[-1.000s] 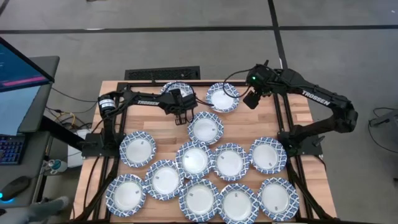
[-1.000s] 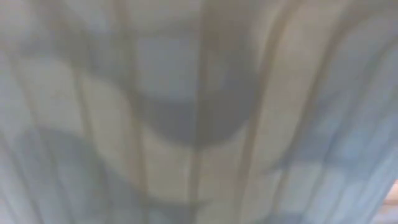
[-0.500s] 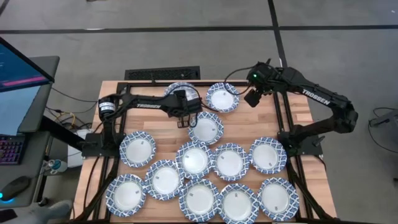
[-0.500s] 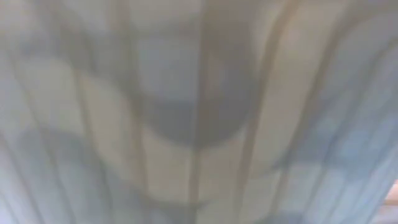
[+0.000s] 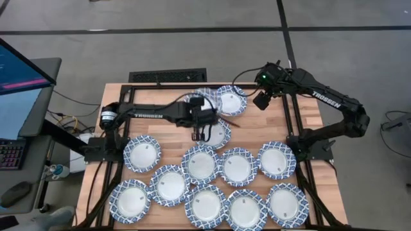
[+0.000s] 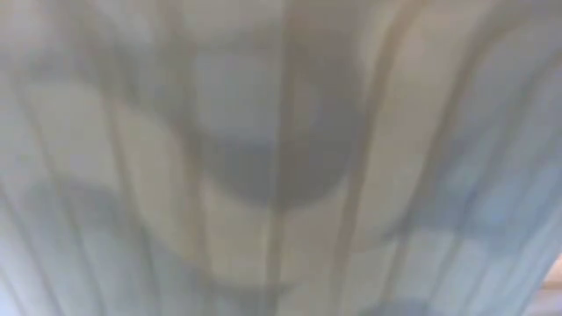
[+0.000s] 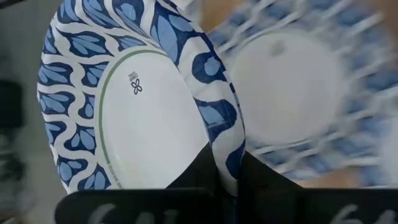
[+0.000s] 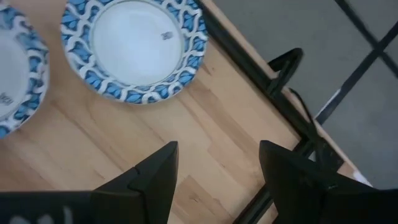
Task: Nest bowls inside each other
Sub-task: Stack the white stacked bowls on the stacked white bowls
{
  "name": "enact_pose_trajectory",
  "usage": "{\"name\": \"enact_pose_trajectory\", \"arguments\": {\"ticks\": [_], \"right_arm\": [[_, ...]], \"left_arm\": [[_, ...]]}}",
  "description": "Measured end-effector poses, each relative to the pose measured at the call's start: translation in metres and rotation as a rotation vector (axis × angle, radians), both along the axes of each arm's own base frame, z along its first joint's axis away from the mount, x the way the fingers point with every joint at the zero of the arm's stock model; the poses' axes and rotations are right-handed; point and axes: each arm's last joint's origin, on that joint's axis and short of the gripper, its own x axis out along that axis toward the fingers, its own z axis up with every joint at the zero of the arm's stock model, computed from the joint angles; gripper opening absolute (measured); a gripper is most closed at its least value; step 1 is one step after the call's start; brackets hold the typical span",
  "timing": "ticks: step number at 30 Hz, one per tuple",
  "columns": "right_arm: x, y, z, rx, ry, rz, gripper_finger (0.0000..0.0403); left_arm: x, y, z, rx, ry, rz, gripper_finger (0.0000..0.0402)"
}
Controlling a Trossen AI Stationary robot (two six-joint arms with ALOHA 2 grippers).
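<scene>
At the far left, off the table, a monitor [image 5: 19,77] glows blue above a keyboard [image 5: 9,154]. On the wooden table [image 5: 257,125], bowls [image 5: 142,153] with blue-and-white patterned rims lie flat in loose rows across the near half, most touching their neighbours. The left arm reaches from the table's left edge toward the middle, and the left gripper [image 5: 201,130] sits over the bowl [image 5: 218,133] lying alone in the middle, its fingers clamped on the rim of a held bowl [image 7: 143,99]. In the left wrist view that held bowl stands tilted on edge, its white inside and small dark mark showing, with another bowl [image 7: 289,87] blurred beyond it. Just beyond the gripper, near the table's far edge, lies one more bowl [image 5: 229,100], seen flat in the right wrist view too [image 8: 134,46]. To its right hovers the right gripper [image 5: 259,101], close to that bowl without touching it, its fingers [image 8: 152,177] spread apart with bare wood between them. The low view is filled with a blurred pale surface, and nothing can be told from it.
</scene>
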Motion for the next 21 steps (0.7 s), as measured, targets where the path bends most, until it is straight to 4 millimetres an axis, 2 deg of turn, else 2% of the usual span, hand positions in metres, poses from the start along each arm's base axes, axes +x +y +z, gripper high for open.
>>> {"name": "enact_pose_trajectory", "arguments": {"ticks": [6, 12, 14, 21], "right_arm": [[0.002, 0.004, -0.001, 0.035, -0.018, 0.010, 0.0248], [0.006, 0.011, -0.001, 0.059, -0.049, -0.017, 0.0248], [0.009, 0.014, 0.000, 0.061, -0.060, -0.012, 0.0248], [0.018, 0.029, -0.001, 0.078, -0.076, 0.010, 0.0248]], "left_arm": [[0.005, -0.057, 0.000, -0.066, -0.070, -0.103, 0.0000], [0.007, -0.079, -0.006, -0.053, -0.089, -0.135, 0.0000], [0.014, -0.083, -0.015, -0.017, -0.082, -0.170, 0.0000], [0.033, -0.084, -0.073, 0.074, 0.083, -0.210, 0.0000]]}}
